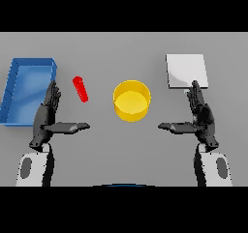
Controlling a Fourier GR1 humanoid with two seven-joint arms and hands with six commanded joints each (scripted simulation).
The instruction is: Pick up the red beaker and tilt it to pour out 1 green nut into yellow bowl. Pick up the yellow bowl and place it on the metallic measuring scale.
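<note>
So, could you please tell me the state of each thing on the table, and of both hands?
Red beaker: on the table, untouched.
Yellow bowl: upright, no nut visible inside.
Scale: nothing on it.
Blue bin: nothing visible inside.
Left hand: open, holding nothing.
Right hand: open, holding nothing.

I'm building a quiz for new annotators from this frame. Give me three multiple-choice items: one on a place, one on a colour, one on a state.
1. Where is the red beaker?
A. Between the blue bin and the yellow bowl
B. On the scale
C. Inside the bowl

2. What colour is the measuring scale?
A. Green
B. Light grey
C. Red

3. How are the left hand and right hand?
A. Both open, holding nothing
B. Left clutching the beaker
C. Right lifting the bowl

Answers: 1 A, it lies on the table between them. 2 B, a pale plate. 3 A, fingers straight, thumbs out.
</note>
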